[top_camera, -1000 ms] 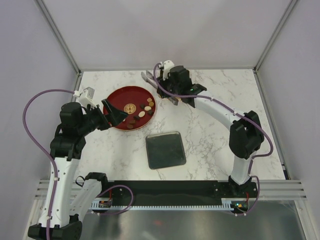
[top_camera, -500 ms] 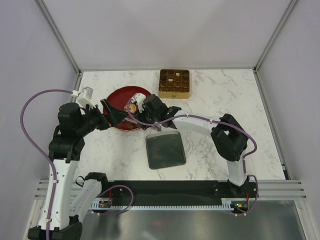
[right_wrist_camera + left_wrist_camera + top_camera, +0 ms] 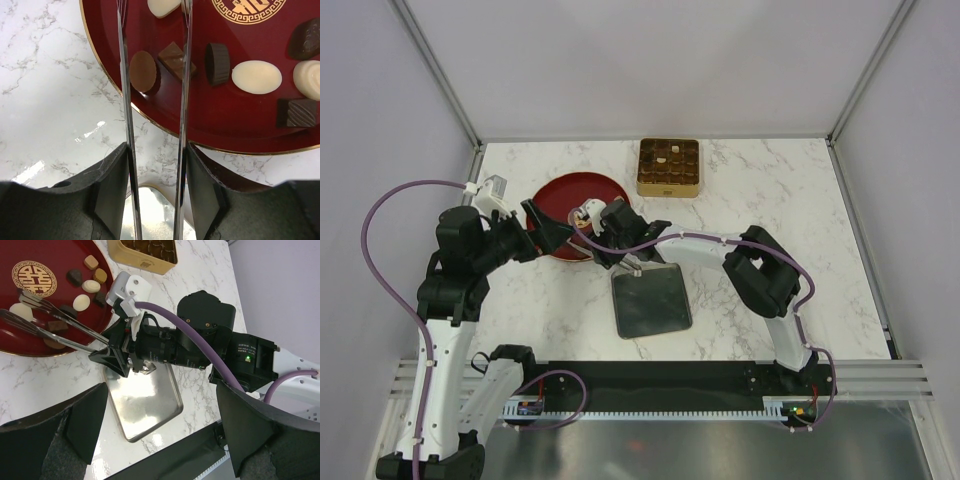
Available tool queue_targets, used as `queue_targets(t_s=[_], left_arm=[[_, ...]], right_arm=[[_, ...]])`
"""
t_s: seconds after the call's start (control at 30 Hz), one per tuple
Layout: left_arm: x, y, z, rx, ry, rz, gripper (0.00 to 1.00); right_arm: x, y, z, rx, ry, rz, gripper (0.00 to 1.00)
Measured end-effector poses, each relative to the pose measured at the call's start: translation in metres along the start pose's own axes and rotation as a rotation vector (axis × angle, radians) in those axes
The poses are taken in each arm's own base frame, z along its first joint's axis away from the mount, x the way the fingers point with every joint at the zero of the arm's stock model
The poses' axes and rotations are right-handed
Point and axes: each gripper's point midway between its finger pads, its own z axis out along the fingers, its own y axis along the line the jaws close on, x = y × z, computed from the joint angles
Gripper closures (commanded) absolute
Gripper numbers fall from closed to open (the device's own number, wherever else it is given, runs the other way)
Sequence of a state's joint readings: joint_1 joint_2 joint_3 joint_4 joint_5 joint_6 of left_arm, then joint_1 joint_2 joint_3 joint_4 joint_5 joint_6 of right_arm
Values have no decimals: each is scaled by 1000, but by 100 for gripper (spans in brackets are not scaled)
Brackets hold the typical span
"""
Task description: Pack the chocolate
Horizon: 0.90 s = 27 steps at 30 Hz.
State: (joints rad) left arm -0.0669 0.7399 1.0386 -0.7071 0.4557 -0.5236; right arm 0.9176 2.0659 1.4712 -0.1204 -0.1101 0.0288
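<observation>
Several chocolate pieces (image 3: 256,76), dark brown, light brown and cream, lie in the red dish (image 3: 240,115). My right gripper (image 3: 156,150) is shut on metal tongs (image 3: 123,90), whose two arms stand apart low over the dish's near rim. A round light brown piece (image 3: 144,71) and a squarish brown piece (image 3: 175,59) lie between the arms. In the top view the right gripper (image 3: 607,233) is at the dish (image 3: 565,190). My left gripper (image 3: 545,228) hovers open and empty at the dish's left edge. The pieces (image 3: 82,301) also show in the left wrist view.
A square gold tin (image 3: 668,167) with divided cells, some holding pieces, stands at the back middle. A silver tray-like lid (image 3: 650,300) lies in front of the dish, under the right wrist. The right forearm spans the table's middle.
My right arm has swung with the tongs from over the gold tin at the back down to the red dish, uncovering the tin. The left arm has barely moved.
</observation>
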Motion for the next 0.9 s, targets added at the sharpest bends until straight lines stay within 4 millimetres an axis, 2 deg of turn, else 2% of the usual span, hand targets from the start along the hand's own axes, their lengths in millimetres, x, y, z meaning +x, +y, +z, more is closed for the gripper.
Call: queue_targets(t_s=[0.37, 0.53, 0.9], left_arm=[[0, -1, -1, 1, -2, 1, 3], [0, -2, -3, 6, -10, 4, 3], [-1, -3, -4, 8, -13, 5, 3]], right_arm=[[-3, -11, 0, 65, -6, -11, 47], [-11, -14, -1, 77, -24, -25, 55], [-20, -17, -2, 81, -36, -13, 60]])
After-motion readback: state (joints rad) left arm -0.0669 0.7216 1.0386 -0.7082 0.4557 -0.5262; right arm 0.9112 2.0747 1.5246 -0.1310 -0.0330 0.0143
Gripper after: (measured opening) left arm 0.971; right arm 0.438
